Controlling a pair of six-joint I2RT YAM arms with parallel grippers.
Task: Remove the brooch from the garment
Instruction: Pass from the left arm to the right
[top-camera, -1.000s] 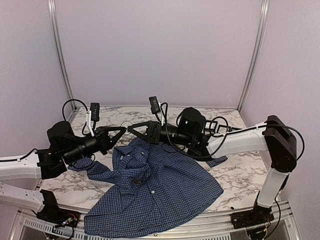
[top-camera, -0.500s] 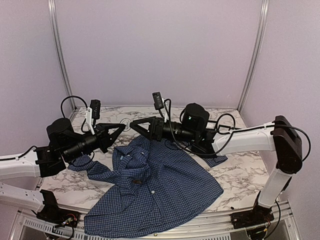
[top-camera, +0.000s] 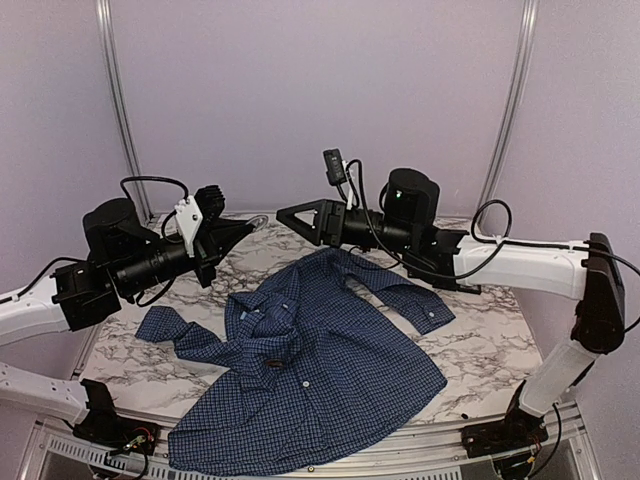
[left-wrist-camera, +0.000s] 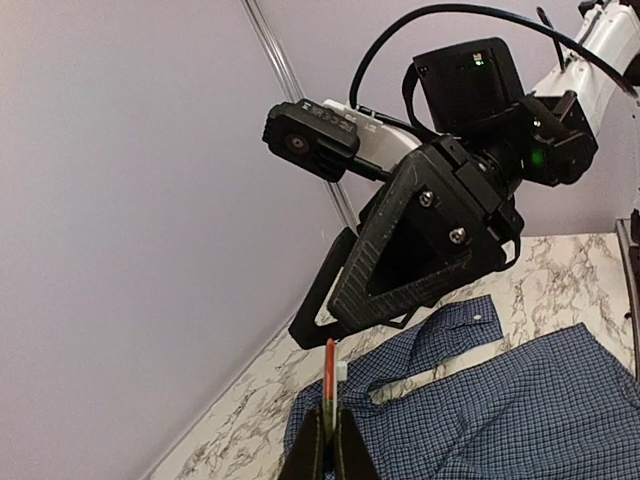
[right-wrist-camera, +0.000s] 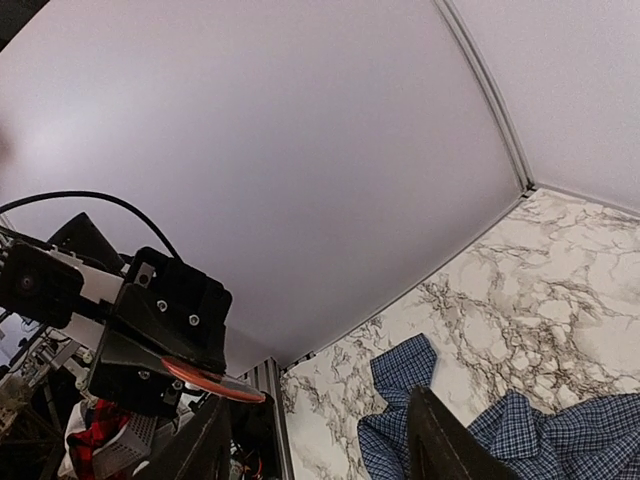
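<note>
From above, the dark blue checked button-up shirt (top-camera: 310, 370) lies spread on the white marble table (top-camera: 480, 345), under both arms. The left wrist view shows the left gripper (left-wrist-camera: 328, 418) pinched tight on a thin red round brooch (left-wrist-camera: 330, 362), up off the shirt. The right wrist view shows the right gripper (right-wrist-camera: 330, 440) spread wide, holding nothing.

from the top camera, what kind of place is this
Probably a robot test cell in a lab, not a home: plain pale walls framed by metal posts, a marble-patterned table, and the left arm and right arm bolted to its near edge.
</note>
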